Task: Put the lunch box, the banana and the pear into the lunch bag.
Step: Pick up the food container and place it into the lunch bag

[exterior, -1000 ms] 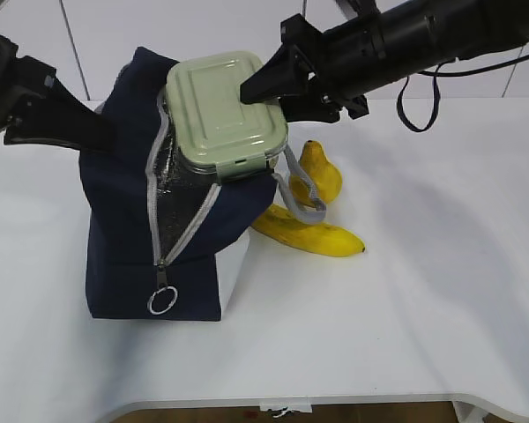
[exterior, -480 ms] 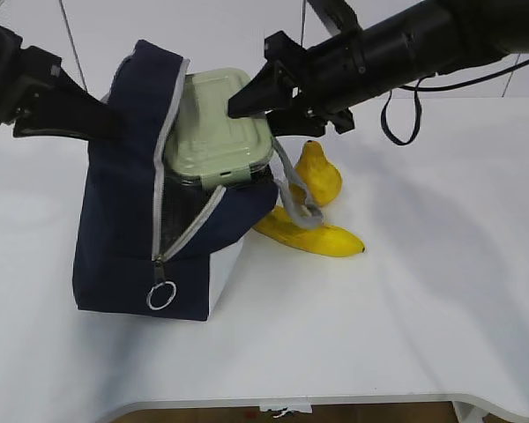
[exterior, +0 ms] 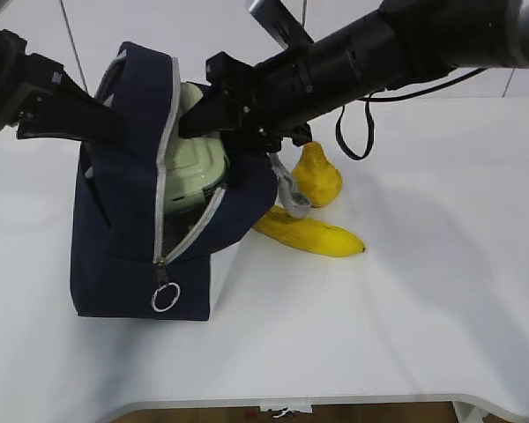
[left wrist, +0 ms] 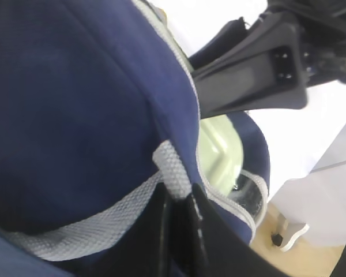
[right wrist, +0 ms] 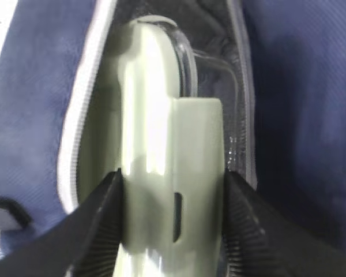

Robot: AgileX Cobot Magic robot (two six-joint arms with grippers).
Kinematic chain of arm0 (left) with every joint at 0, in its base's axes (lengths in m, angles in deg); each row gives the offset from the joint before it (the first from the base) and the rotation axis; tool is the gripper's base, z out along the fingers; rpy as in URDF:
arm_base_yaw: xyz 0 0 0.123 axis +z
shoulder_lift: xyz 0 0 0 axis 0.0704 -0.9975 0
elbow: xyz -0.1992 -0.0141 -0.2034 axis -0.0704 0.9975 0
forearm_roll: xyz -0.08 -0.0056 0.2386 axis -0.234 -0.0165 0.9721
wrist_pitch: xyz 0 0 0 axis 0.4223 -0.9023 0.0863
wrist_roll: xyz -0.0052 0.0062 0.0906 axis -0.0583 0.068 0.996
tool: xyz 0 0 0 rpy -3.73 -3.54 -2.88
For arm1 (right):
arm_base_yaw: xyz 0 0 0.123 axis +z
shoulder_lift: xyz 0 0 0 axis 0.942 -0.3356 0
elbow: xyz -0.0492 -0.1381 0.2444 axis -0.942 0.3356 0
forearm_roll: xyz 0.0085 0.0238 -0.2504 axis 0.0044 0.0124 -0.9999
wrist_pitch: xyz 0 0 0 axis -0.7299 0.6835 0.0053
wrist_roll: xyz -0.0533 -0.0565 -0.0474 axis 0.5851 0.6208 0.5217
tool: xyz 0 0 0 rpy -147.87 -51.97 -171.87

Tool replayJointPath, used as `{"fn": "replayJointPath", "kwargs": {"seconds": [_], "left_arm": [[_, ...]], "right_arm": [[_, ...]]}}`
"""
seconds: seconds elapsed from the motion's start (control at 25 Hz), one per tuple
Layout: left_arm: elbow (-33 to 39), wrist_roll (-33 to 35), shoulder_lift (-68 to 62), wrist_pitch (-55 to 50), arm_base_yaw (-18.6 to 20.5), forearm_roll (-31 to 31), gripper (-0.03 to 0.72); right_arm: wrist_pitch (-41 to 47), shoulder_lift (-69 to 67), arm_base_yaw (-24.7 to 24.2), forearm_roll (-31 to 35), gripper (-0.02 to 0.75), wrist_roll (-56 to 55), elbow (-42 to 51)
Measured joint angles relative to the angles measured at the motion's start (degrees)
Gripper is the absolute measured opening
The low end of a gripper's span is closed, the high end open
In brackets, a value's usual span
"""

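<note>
The navy lunch bag (exterior: 123, 238) stands at the left with its zipper open. My right gripper (exterior: 207, 132) is shut on the sage-green lunch box (exterior: 198, 172) and holds it partly inside the bag's opening; in the right wrist view the box (right wrist: 161, 150) sits between the jaws (right wrist: 172, 190). My left gripper (left wrist: 176, 202) is shut on the bag's grey webbing handle (left wrist: 104, 222) and holds the bag's left top up. The banana (exterior: 313, 235) and the pear (exterior: 317, 174) lie on the table right of the bag.
A grey handle strap (exterior: 286, 189) of the bag hangs over the banana's end. The white table (exterior: 423, 291) stretches to the right and front, with its front edge near the bottom of the exterior view.
My right gripper has moved left and down, carrying the lunch box from above the bag into its opening. The bag's top is still held up by my left gripper.
</note>
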Motion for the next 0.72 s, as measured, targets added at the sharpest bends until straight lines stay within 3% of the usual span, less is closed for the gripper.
{"fn": "replayJointPath", "kwargs": {"seconds": [0.32, 0.72], "left_arm": [[1.28, 0.12, 0.0, -2.24, -0.13, 8.12, 0.008], [4.02, 0.22, 0.0, -2.24, -0.13, 9.97, 0.008]], "right_arm": [[-0.46, -4.65, 0.24, 0.0, 0.365, -0.21, -0.13], [-2.21, -8.69, 1.39, 0.46, 0.365, -0.21, -0.51]]}}
